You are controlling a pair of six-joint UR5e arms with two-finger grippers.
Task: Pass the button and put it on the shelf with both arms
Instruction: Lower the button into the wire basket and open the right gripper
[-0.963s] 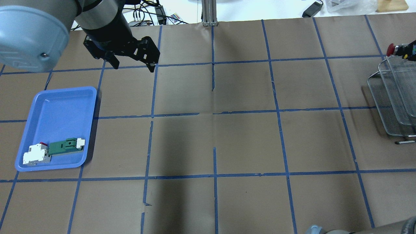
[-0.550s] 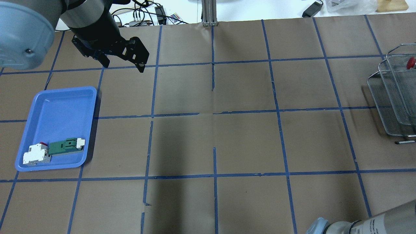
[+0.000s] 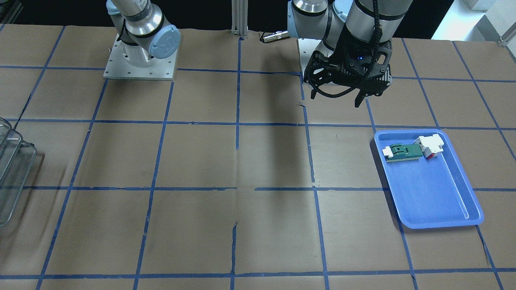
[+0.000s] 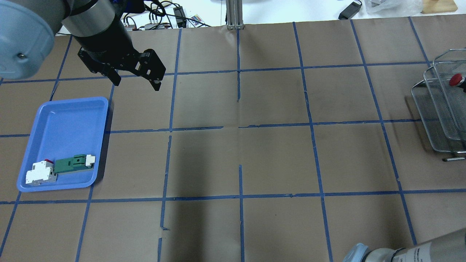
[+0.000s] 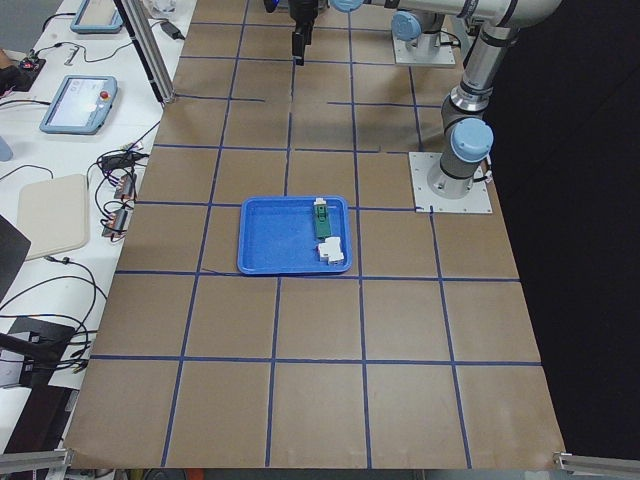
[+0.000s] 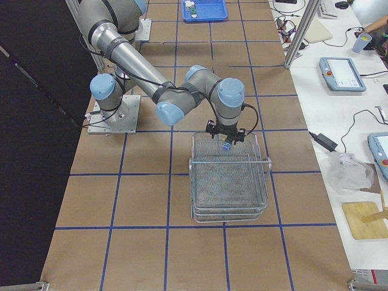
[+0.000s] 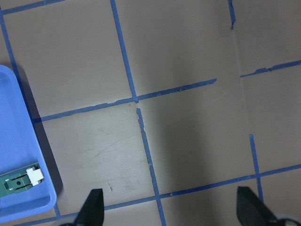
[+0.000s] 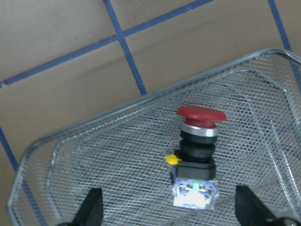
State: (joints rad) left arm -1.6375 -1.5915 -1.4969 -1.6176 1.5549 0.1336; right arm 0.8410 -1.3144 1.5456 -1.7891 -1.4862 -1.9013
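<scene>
The button (image 8: 197, 150), with a red cap and black body, lies in the top tier of the wire-mesh shelf (image 8: 117, 117). My right gripper (image 8: 170, 209) is open right over it, fingertips (image 8: 91, 207) wide on each side and not touching it. In the overhead view the button (image 4: 456, 79) shows in the shelf (image 4: 437, 109) at the right edge. The right view shows the right gripper (image 6: 225, 136) above the shelf (image 6: 230, 182). My left gripper (image 4: 136, 83) is open and empty, held above the table beyond the blue tray; it also shows in the front view (image 3: 336, 100).
A blue plastic tray (image 4: 72, 100) lies at the left with a white-and-red block joined to a green board (image 4: 62, 169) in its near corner. An aluminium post (image 4: 233, 14) stands at the far edge. The right arm's elbow (image 4: 400, 251) shows at the bottom right.
The button moved from beside the shelf's far corner, held in the right gripper, down into the shelf's top tier. My left gripper moved only slightly.
</scene>
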